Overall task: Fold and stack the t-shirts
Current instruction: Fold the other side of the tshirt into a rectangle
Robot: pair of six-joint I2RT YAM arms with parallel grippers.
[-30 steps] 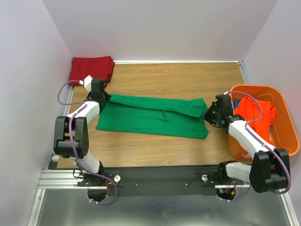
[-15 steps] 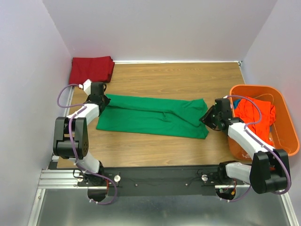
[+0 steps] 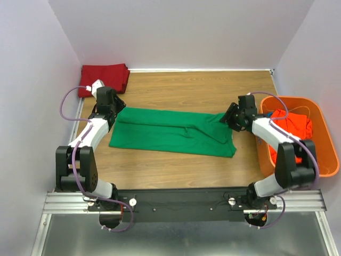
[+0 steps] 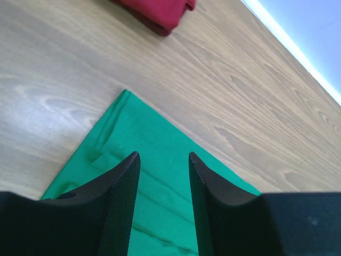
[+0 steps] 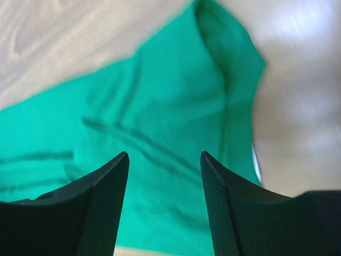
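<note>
A bright green t-shirt [image 3: 173, 132] lies flat on the wooden table as a long folded strip. My left gripper [image 3: 118, 106] hovers open over its left end [image 4: 128, 144], nothing between the fingers. At the right end [image 5: 176, 106] my right gripper [image 3: 228, 116] is open too, above the cloth and empty. A dark red t-shirt [image 3: 104, 78] lies folded in the far left corner, seen also in the left wrist view [image 4: 160, 10]. A bright orange-red t-shirt [image 3: 290, 128] is bunched in the basket.
An orange plastic basket [image 3: 325, 133] stands at the right edge of the table, close behind my right arm. White walls close in the table on the left, far and right sides. The metal rail with the arm bases runs along the near edge.
Both grippers have opened and let go of the green t-shirt's ends. The left one has lifted and the right one has shifted toward the far side; the shirt lies flat where it was.
</note>
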